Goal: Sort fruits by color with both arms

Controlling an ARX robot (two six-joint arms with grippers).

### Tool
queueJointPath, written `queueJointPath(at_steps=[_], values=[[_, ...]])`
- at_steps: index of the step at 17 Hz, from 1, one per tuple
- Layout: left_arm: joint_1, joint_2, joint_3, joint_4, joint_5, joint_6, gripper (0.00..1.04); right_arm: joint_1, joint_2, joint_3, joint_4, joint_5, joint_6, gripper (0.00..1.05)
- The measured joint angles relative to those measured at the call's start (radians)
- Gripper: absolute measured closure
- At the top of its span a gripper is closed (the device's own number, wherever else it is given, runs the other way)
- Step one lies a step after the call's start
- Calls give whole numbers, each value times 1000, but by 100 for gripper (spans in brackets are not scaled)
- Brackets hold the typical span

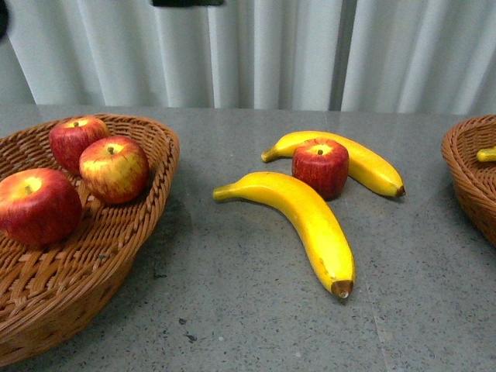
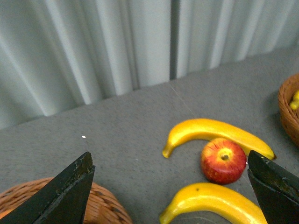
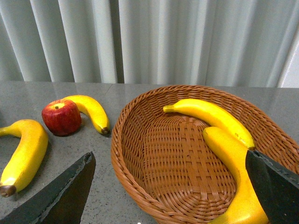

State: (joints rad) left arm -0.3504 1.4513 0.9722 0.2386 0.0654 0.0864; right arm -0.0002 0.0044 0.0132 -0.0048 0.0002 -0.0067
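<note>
Three red apples [image 1: 114,167] lie in the left wicker basket [image 1: 46,294]. On the table a fourth apple [image 1: 320,166] stands between a near banana [image 1: 308,218] and a far banana [image 1: 370,164]. The right basket [image 3: 140,154] holds two bananas [image 3: 212,115]; in the front view only a yellow tip [image 1: 486,154] shows in it [image 1: 469,178]. My left gripper [image 2: 173,198] is open above the table, with the loose apple [image 2: 223,160] and both bananas [image 2: 210,130] ahead. My right gripper [image 3: 170,189] is open above the right basket. Only blurred bits of an arm show at the top of the front view.
A grey speckled table [image 1: 232,310] carries everything. A pale pleated curtain [image 1: 271,54] hangs behind it. The left basket's rim [image 2: 107,205] shows under my left gripper.
</note>
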Motion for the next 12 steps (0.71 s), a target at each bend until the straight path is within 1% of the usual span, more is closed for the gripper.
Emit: queueJointPath(at_steps=[3, 6, 8, 12], values=[[-39, 207, 106, -18, 47, 53, 7, 0, 0, 0, 0, 0, 0, 7], [-43, 265, 124, -19, 71, 72, 7, 0, 0, 0, 0, 0, 0, 7], [-52, 348, 151, -16, 109, 101, 7, 0, 0, 0, 0, 0, 0, 7], [-71, 439, 225, -16, 127, 162, 7, 0, 0, 0, 0, 0, 0, 7]])
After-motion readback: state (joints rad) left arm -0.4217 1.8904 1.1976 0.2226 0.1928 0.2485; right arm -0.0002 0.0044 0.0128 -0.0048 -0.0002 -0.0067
